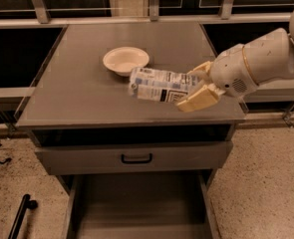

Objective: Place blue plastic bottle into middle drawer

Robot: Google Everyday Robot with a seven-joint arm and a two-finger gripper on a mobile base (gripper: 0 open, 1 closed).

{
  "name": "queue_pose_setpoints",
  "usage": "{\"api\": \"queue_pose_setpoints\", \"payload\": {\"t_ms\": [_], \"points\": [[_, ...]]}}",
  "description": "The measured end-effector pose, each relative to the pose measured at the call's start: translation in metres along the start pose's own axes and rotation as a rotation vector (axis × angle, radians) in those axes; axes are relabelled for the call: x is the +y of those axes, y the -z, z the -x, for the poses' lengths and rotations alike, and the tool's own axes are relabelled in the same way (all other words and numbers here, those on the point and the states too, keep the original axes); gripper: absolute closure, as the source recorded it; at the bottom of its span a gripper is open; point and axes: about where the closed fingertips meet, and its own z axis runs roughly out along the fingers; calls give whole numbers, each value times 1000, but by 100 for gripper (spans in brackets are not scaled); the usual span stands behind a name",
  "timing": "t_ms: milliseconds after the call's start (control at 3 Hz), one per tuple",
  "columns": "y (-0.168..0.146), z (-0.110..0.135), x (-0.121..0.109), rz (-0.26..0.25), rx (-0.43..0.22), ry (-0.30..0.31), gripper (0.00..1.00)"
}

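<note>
The blue plastic bottle (156, 84) lies on its side in the air, a little above the grey cabinet top (76, 98), just right of and in front of the cream bowl (126, 60). My gripper (195, 85) comes in from the right and is shut on the bottle's right end, one cream finger (201, 69) behind it and one in front. The middle drawer (141, 205) stands pulled out at the bottom of the view, showing a bare grey floor and low side walls. The bottle's cap is hidden.
A shut grey drawer front with a black handle (136, 158) sits just under the top. The white arm (261, 59) reaches over the cabinet's right edge. A black post (22, 215) stands on the speckled floor at the lower left.
</note>
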Motion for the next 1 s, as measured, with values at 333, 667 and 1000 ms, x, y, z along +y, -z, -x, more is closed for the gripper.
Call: {"api": "queue_pose_setpoints", "payload": {"t_ms": [333,667,1000], "points": [[13,-9,34,-14,-26,-44,100],[11,-20,64,-14,-77,-71,100],[-13,-38,102,15,-130,-78,100]]}}
